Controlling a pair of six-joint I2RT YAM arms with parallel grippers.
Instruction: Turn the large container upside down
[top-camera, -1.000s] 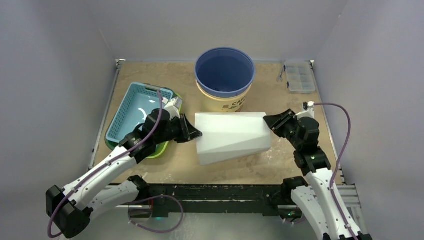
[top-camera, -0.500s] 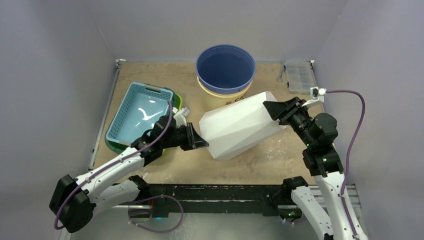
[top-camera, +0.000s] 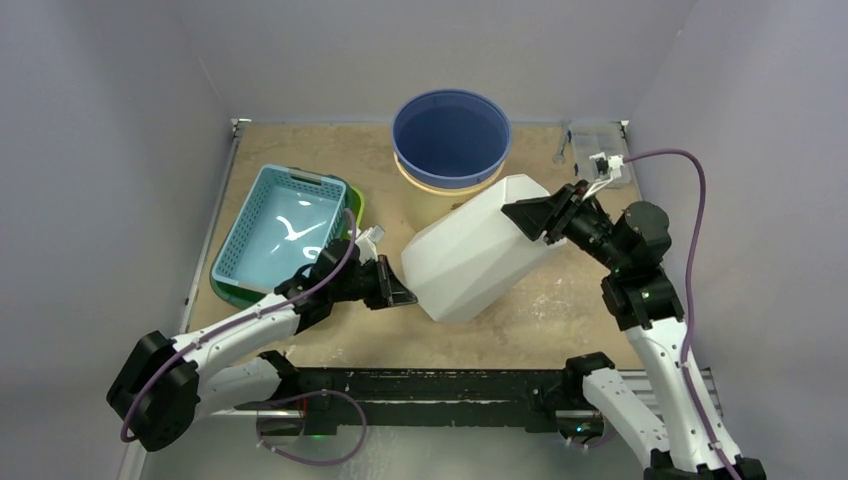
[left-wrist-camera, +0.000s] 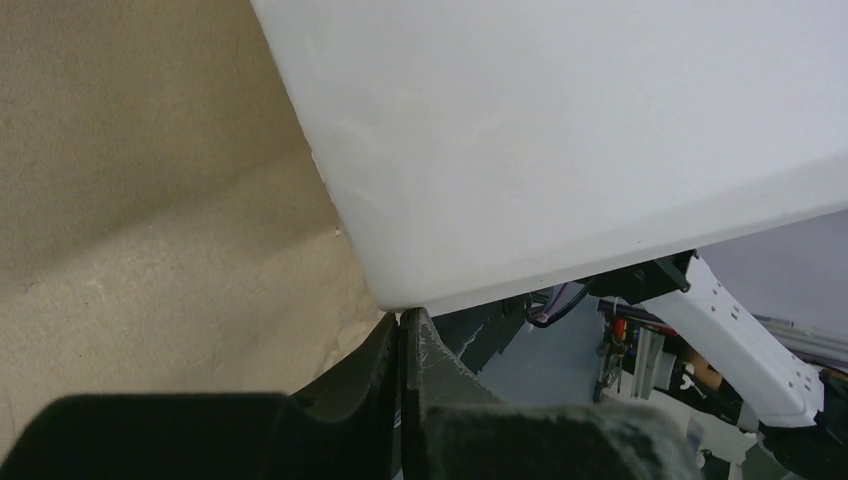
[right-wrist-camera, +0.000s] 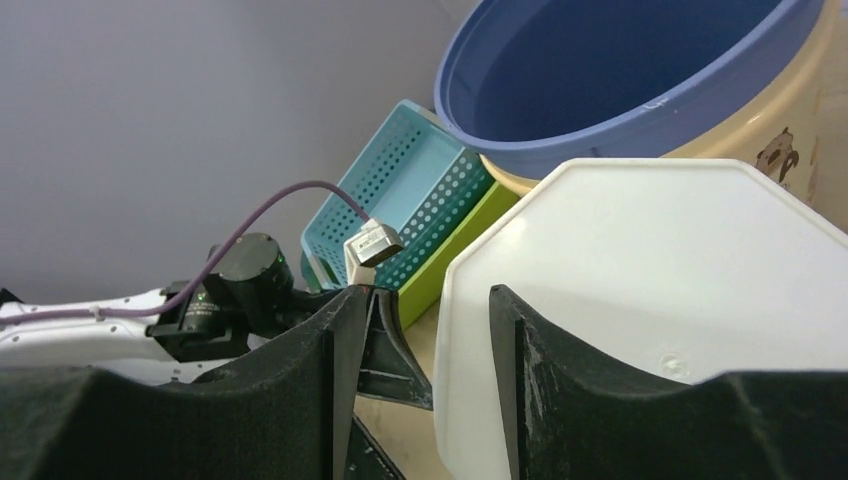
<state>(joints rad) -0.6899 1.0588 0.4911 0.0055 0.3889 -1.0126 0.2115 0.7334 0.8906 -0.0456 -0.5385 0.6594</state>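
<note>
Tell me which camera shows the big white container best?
The top external view: it shows the whole white container, tilted, between the left gripper and right gripper. The left wrist view catches only part of one wall and an edge; the right wrist view shows its flat end face.

White left arm and right arm, black joints, purple cables, black left tool, right tool

walls: pale grey-lilac, 3 sides | tabletop: tan board, scuffed | light: even, soft
</note>
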